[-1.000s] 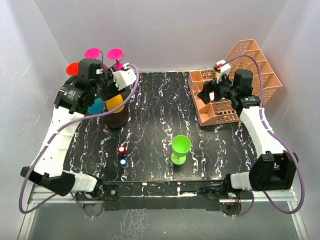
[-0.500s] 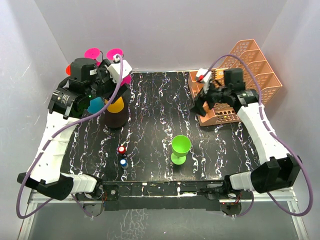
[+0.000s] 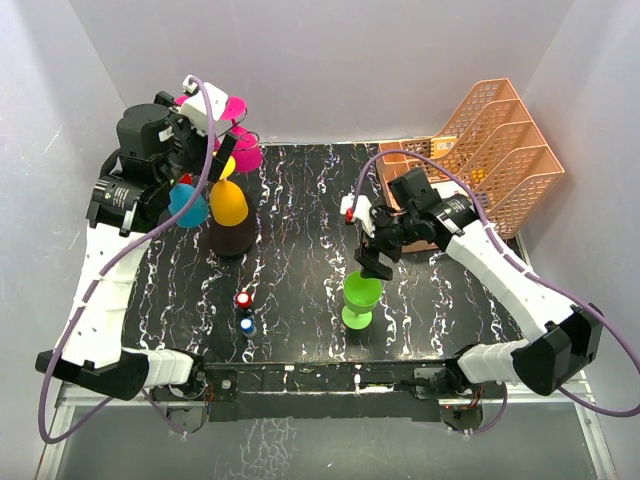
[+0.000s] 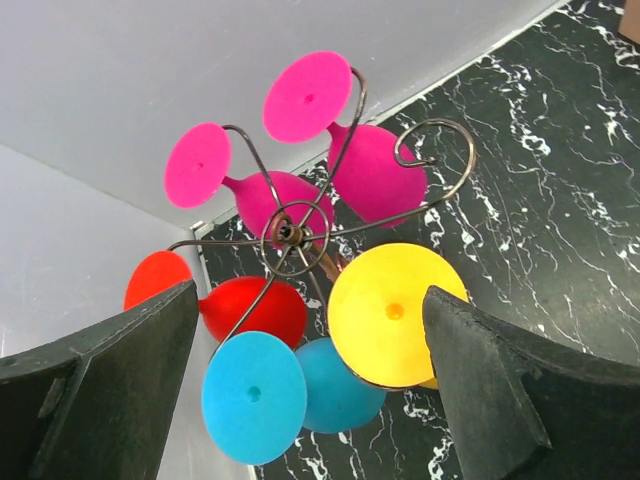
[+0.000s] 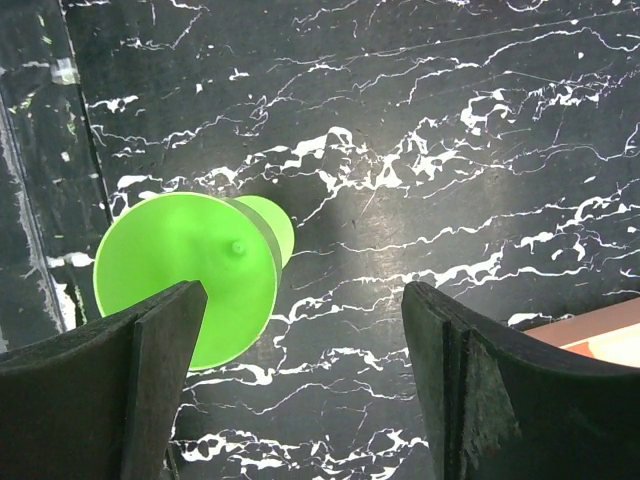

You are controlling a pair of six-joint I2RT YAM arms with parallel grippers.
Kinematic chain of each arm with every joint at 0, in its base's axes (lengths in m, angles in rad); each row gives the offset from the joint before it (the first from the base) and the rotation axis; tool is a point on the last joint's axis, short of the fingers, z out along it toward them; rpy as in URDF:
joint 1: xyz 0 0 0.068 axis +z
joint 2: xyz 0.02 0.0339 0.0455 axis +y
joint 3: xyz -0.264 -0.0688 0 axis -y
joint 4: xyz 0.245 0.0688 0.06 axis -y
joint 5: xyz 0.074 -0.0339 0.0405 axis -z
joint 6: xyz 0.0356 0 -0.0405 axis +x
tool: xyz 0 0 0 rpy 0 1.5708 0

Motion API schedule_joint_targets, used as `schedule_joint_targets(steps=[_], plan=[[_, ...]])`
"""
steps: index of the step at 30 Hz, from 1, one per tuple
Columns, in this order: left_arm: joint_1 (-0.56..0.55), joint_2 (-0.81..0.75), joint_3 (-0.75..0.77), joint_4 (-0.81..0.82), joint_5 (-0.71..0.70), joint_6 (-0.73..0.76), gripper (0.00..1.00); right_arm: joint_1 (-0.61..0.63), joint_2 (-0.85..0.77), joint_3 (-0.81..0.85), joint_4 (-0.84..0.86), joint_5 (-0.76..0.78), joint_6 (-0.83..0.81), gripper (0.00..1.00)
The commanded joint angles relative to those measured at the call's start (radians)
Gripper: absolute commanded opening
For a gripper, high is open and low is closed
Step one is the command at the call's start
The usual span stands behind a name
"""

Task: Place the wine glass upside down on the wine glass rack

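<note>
A green wine glass (image 3: 361, 298) stands upright on the black marbled table; in the right wrist view it (image 5: 185, 280) is at the lower left. My right gripper (image 3: 375, 262) hovers open just behind and above it, and in its own view (image 5: 305, 290) the left finger overlaps the glass's rim. The wire wine glass rack (image 3: 232, 238) stands at the back left, with pink, red, blue and yellow glasses hanging upside down. My left gripper (image 3: 175, 160) is open and empty above the rack; its own view (image 4: 310, 290) looks down on the rack hub (image 4: 288, 233) and an empty scroll arm (image 4: 440, 130).
A peach plastic basket rack (image 3: 480, 150) stands at the back right. A small red piece (image 3: 243, 298) and a small blue piece (image 3: 246, 325) sit near the front left of the table. White walls close in the back and both sides.
My right gripper swung from the peach basket rack forward and left to just above the green glass. My left gripper rose and drew back above the rack.
</note>
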State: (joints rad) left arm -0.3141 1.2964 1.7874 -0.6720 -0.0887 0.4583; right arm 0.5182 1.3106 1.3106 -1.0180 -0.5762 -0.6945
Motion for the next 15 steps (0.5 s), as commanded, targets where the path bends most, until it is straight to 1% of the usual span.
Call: schedule_joint_targets(steps=[1, 6, 12, 15], plan=[[0.017, -0.044, 0.015, 0.049, -0.051, -0.025, 0.92, 0.028, -0.011, -0.027, 0.011, 0.084, 0.001, 0.86], [0.022, -0.044, 0.004, 0.055, -0.052, -0.02, 0.93, 0.05, 0.011, -0.045, 0.026, 0.103, 0.013, 0.82], [0.023, -0.047, -0.015, 0.072, -0.09, 0.005, 0.94, 0.067, 0.045, -0.063, 0.046, 0.106, 0.037, 0.66], [0.023, -0.047, -0.025, 0.077, -0.096, 0.01, 0.94, 0.072, 0.056, -0.062, 0.05, 0.106, 0.044, 0.61]])
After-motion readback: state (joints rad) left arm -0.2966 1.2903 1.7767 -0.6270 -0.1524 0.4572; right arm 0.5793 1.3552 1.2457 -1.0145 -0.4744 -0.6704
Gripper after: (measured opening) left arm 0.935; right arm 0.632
